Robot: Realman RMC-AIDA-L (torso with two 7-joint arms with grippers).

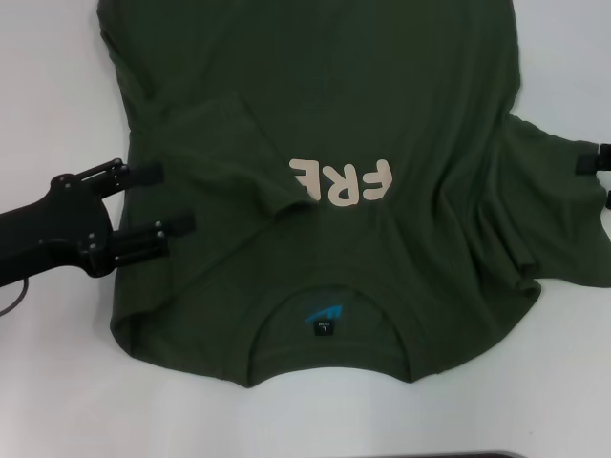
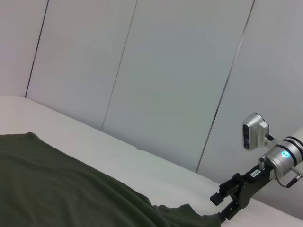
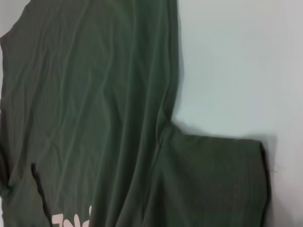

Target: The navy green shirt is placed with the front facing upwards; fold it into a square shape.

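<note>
Two grippers flank the navy green shirt point(image 1: 353, 143), which spreads across the white table point(image 1: 57, 401) filling mid-frame. At left, the left gripper point(image 1: 170, 200) has jaws spread, fingertips over the shirt's edge. At the right edge, the right gripper point(image 1: 594, 170) meets the sleeve; its jaws are open.

Navy green shirt point(image 1: 382, 114) lay across frame centre, left sleeve folded inward. Left gripper point(image 1: 162, 200) spread open at left edge; right gripper point(image 1: 600, 176) at right edge.
</note>
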